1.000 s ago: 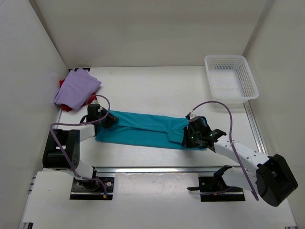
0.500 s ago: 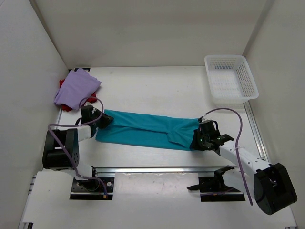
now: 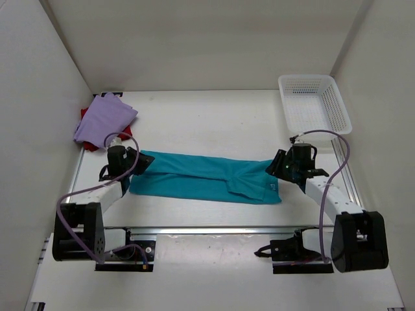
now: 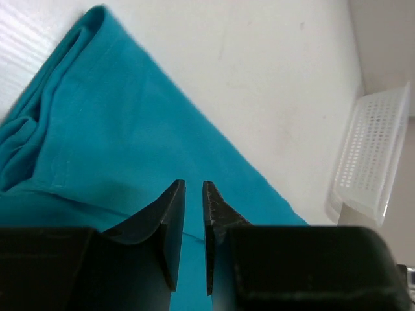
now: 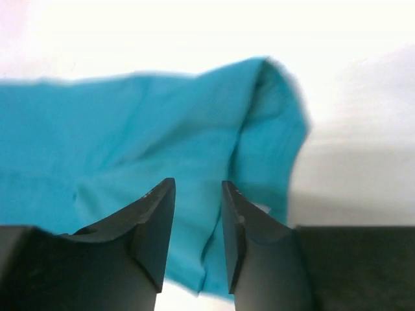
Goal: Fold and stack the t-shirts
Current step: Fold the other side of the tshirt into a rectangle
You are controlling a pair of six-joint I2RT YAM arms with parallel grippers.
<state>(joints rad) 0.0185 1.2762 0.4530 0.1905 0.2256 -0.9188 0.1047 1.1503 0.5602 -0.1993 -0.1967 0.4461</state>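
Now the teal shirt (image 3: 194,176) lies on the table (image 3: 214,123) as a long, narrow band, running left to right across the middle, nearer the arms than the back wall. Its right end looks fuller and more creased than its left, and a pale tag shows near the right end's near edge.

At the band's left end sits the left gripper (image 4: 192,184), low over the cloth. In its wrist view the fingers stand almost together, with only a thin slit between them and teal showing through. I cannot tell whether any cloth is pinched there. Beyond the tips the shirt spreads away, its folded edge slanting to a bunched corner.

Over the band's right end sits the right gripper (image 5: 198,184). Its fingers are parted by a modest gap and nothing is held between them. Below and ahead of them the shirt's end shows, with a crease running toward the tips and bare table beyond the cloth's edge.

At the back left corner, well apart from the teal band's middle, the purple shirt (image 3: 104,118) lies folded on top of the red shirt (image 3: 123,137), which peeks out at its edges. At the back right stands the basket (image 3: 343,111), against the right wall.
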